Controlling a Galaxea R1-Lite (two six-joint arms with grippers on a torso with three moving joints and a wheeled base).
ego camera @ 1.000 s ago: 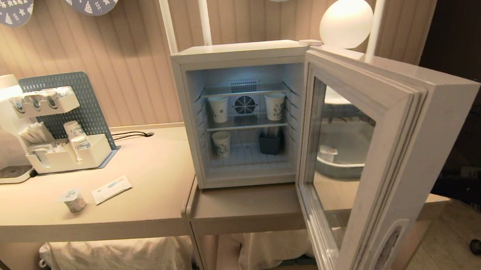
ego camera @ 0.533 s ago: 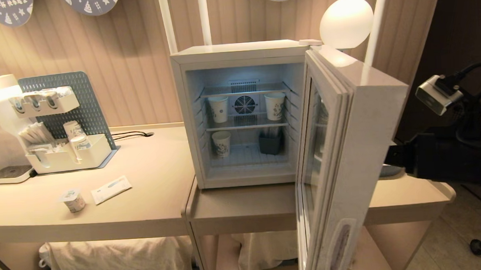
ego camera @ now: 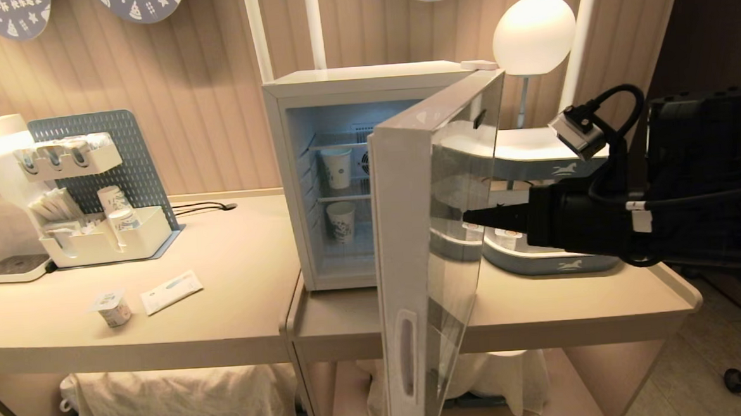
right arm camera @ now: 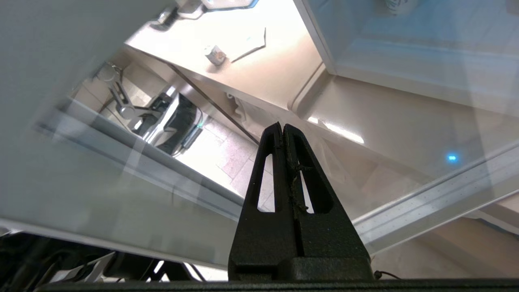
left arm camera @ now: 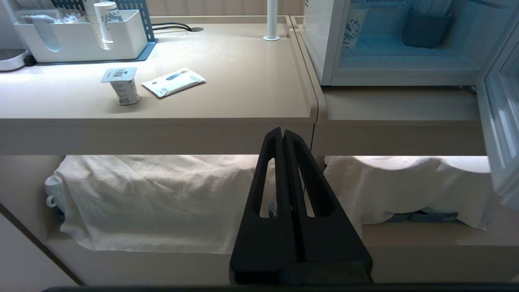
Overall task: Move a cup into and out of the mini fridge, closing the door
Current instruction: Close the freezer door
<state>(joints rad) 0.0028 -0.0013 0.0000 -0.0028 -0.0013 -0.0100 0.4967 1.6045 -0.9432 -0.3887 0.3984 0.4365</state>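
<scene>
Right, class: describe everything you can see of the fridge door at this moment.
The door is a flat rectangular panel: a wide pale grey frame around clear, reflective glass, with an oval recess low on its free edge. Hinged on the mini fridge's right side, it stands upright and about half shut, covering the right of the lit interior. The right tool, shut, points at its outer glass face, apparently touching it.

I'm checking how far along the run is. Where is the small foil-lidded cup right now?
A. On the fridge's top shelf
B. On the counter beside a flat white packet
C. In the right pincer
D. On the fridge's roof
B: the cup stands on the counter beside the packet, left of the fridge.
</scene>
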